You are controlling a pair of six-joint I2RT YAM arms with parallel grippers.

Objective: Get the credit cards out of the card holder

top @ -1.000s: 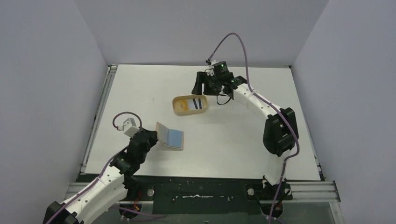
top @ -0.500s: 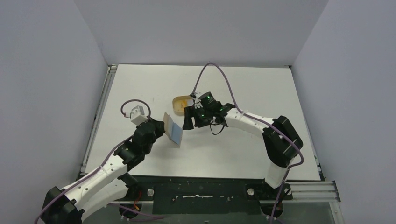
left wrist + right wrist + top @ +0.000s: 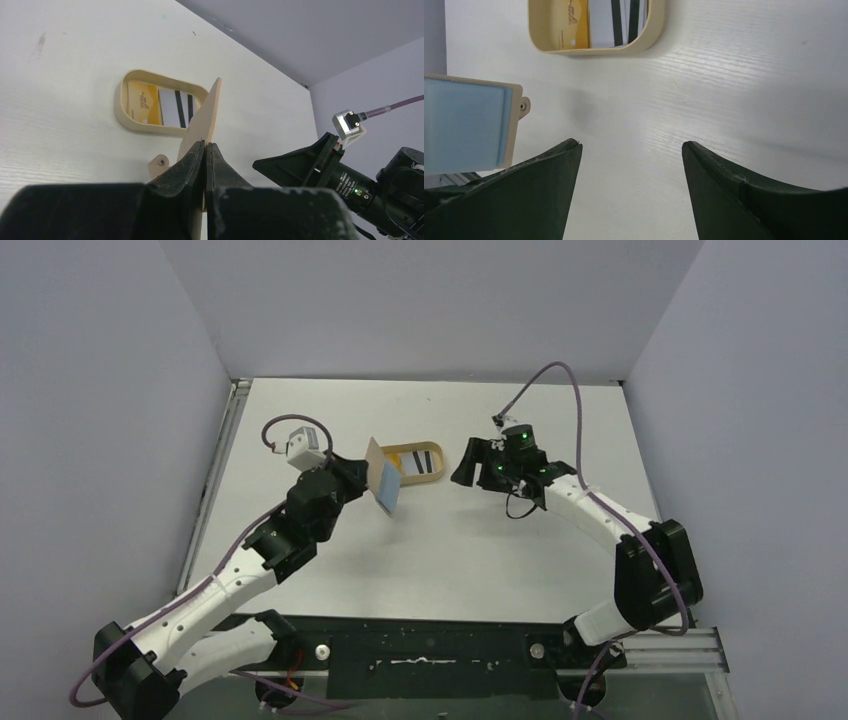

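The card holder (image 3: pixel 384 478), a tan wallet with a light blue inner panel, hangs in the air in front of the oval tray's left end. My left gripper (image 3: pixel 366 478) is shut on its tan flap (image 3: pixel 206 120). The snap tab (image 3: pixel 159 163) hangs below. Three credit cards lie in the tray: a yellow-orange one (image 3: pixel 142 98) and two overlapping pale ones, each with a black stripe (image 3: pixel 175 104). My right gripper (image 3: pixel 464 466) is open and empty, just right of the tray. In the right wrist view its fingers (image 3: pixel 631 145) stand wide apart over bare table, with the wallet's blue panel (image 3: pixel 466 125) to the left.
The oval tan rimmed tray (image 3: pixel 418 476) stands on the white table at mid-back; it also shows in the left wrist view (image 3: pixel 120 100) and the right wrist view (image 3: pixel 538 30). Grey walls enclose the table on three sides. A metal rail (image 3: pixel 215 480) runs along the left edge.
My left gripper has lifted the wallet off the table and carried it back toward the tray. My right gripper swung from the tray toward the wallet, then out to the tray's right.
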